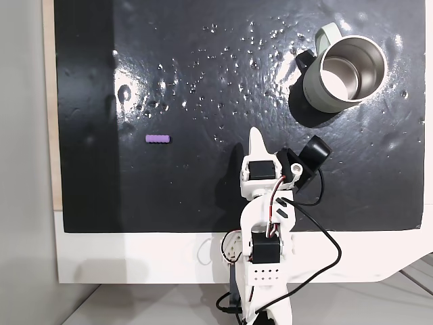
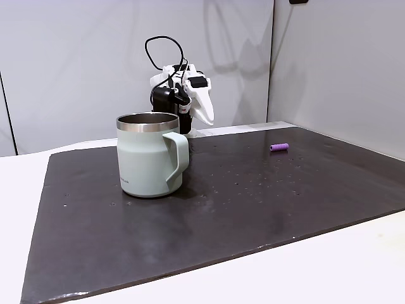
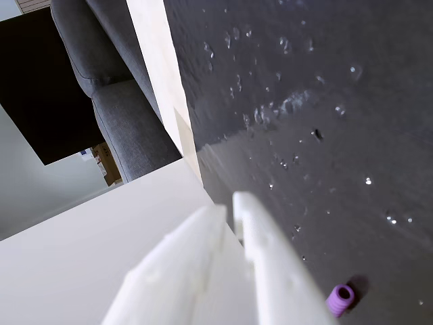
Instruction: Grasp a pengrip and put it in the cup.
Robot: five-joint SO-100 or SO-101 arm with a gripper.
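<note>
We see our gripper (image 3: 230, 203) with jaws nearly together and empty, the pengrip (image 1: 158, 139) lying at nine o'clock of it on the black mat (image 1: 203, 81), the cup (image 1: 344, 68) at one o'clock, its small print unreadable.

I see a glossy, dimpled black mat (image 1: 203, 81), a matt sage-green mug (image 2: 149, 161) with a shiny steel interior, a ribbed, soft-looking purple pengrip (image 1: 158, 139), and a smooth white plastic gripper (image 3: 230, 203).
</note>
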